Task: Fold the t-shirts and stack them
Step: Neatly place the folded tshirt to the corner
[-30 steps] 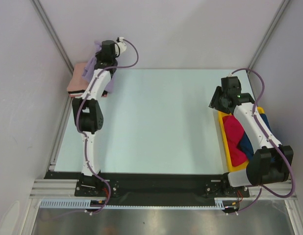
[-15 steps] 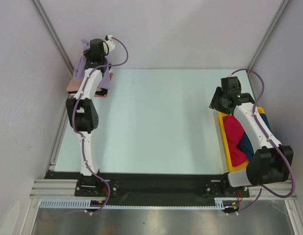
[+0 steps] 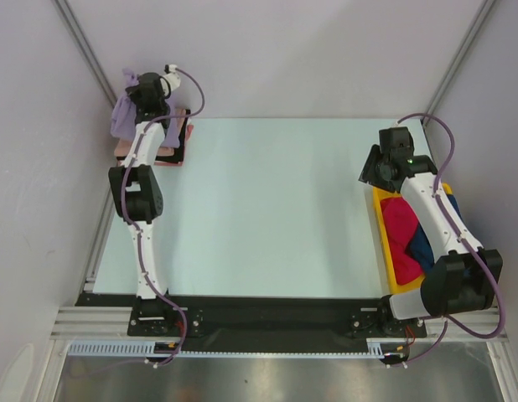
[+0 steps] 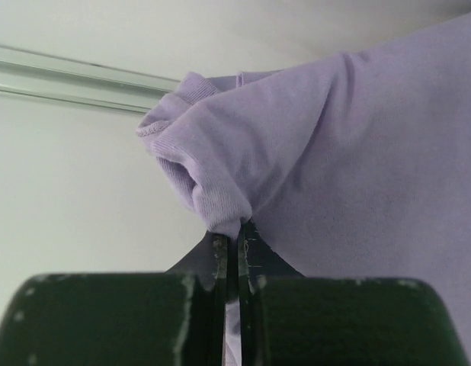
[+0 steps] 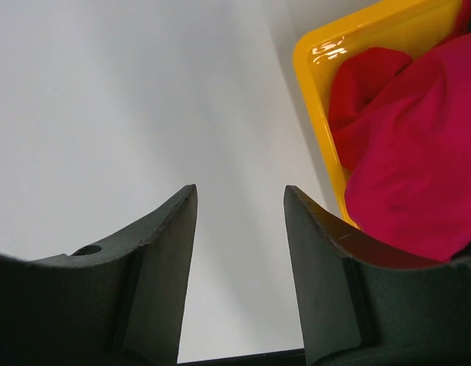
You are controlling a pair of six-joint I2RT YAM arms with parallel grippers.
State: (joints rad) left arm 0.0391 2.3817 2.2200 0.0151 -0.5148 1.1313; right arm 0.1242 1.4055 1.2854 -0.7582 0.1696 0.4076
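L claw [image 4: 229, 245]: shut tight on a bunched fold of the lavender shirt [image 4: 350, 145], w/ the pinch right at the tips. In the wrist cam a ribbed hem edge curls over just left of the pinch. The rest of the cloth spreads up and to the right, filling most of that view.

From the top cam, L arm [image 3: 140, 188] is stretched long toward the far-left corner of the table [image 3: 267, 209]. The claw is raised, and the lavender shirt hangs off it as a loose bundle just past that corner, by the wall frame. Can't tell whether its low end touches anything.

Pink shirt [image 3: 125, 149]: lies flat at the table's far-left corner, partly hidden under the L arm. On the arm's other side, same corner, a dark piece [image 3: 183, 134] w/ a reddish edge shows. Too small to say what it is.

R claw [image 5: 239, 200]: jaws apart, nothing btw them, bare table showing through the gap. It hovers over the table's right side, toward the far end.

Bin [image 5: 315, 69]: yellow, along the table's right edge, just right of the R claw. Red shirt [image 5: 418, 175] lies crumpled inside it. Blue shirt [image 3: 423, 241] is in there too, on the side nearer the table's right edge, partly covered by the R arm [image 3: 443, 222], which reaches over the bin.
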